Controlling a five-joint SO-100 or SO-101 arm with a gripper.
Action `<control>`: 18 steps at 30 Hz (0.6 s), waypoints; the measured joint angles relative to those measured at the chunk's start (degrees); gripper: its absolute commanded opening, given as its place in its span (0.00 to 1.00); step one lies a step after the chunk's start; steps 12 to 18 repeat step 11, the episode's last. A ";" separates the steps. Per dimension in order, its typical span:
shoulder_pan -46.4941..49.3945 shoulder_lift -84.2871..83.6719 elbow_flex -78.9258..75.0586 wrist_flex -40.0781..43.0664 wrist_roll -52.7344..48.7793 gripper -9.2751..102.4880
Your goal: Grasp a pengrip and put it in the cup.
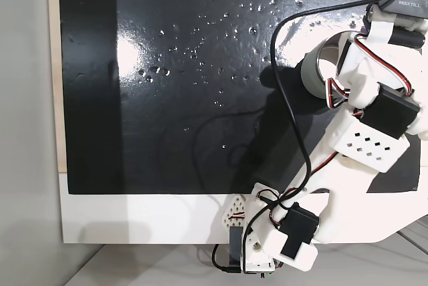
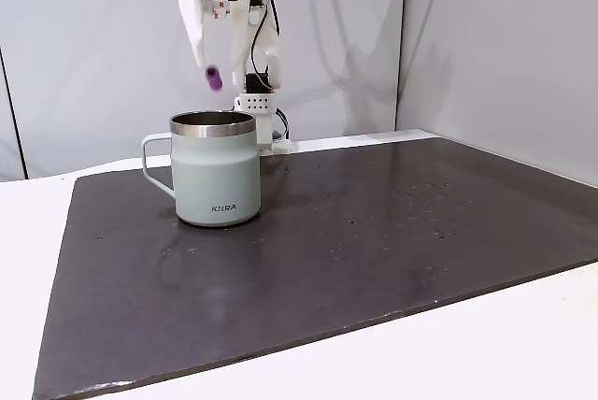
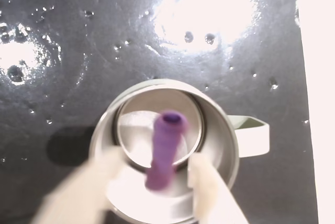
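Top-down fixed view: black mat (image 1: 187, 79) on white table (image 1: 134, 219); white arm (image 1: 354, 146) reaching from bottom edge toward upper right; cup (image 1: 311, 72) partly hidden under arm, grey-green wall and steel rim visible at mat's right side; black cable (image 1: 284, 99) looping over mat.
Side fixed view: cup (image 2: 216, 169), pale grey-green, handle to left, upright on dark mat (image 2: 374, 250); gripper (image 2: 227, 56) pointing down, directly above cup mouth, clear of rim; pengrip (image 2: 215, 78), purple, at fingertips, in air above cup.
Wrist view: cup (image 3: 222, 140) seen from above, shiny steel interior, handle to right; pengrip (image 3: 165, 150) over cup opening, blurred, tilted; fingers (image 3: 207, 182) blurred, standing apart on either side of pengrip.
Gripper state: fingers spread, visible gap on both sides of pengrip; contact with pengrip not discernible.
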 measured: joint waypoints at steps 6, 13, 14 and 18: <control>0.53 0.00 0.00 0.00 -1.32 0.43; 0.79 0.00 0.09 -1.05 -1.23 0.42; 0.79 0.00 0.09 -1.05 -1.23 0.42; 0.79 0.00 0.09 -1.05 -1.23 0.42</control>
